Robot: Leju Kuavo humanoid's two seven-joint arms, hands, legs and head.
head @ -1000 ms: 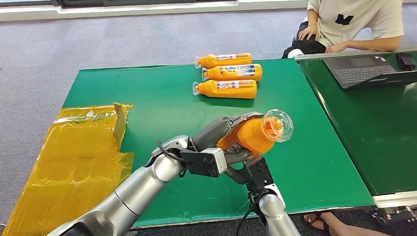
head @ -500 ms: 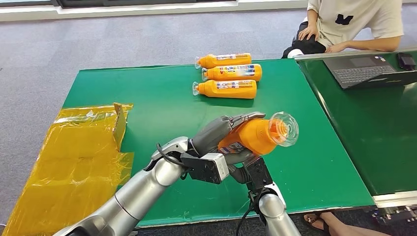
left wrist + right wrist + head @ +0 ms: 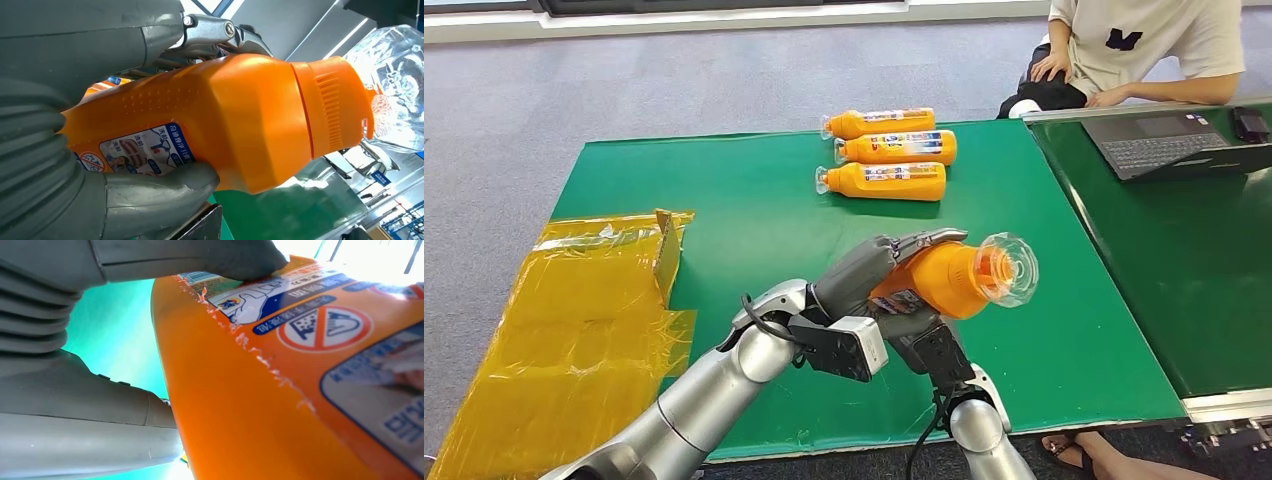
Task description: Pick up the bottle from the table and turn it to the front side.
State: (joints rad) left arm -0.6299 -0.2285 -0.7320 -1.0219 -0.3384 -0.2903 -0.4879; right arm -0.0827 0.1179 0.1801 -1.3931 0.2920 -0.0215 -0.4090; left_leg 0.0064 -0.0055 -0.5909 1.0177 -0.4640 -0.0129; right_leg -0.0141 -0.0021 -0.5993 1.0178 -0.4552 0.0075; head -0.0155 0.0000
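Both hands, left hand (image 3: 864,272) and right hand (image 3: 929,345), grip orange plastic bottle (image 3: 949,280) mid-frame; rotate slowly, label outward, grip firm.

The bottle (image 3: 949,280) base — and right hand (image 3: 929,345) fingers — sit hidden behind the left hand (image 3: 864,275).

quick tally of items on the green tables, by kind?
Orange bottles lying on the table: 3
Orange bottle held in the hands: 1
Laptop: 1
Yellow plastic sheet: 1
Small black device: 1
Total: 7
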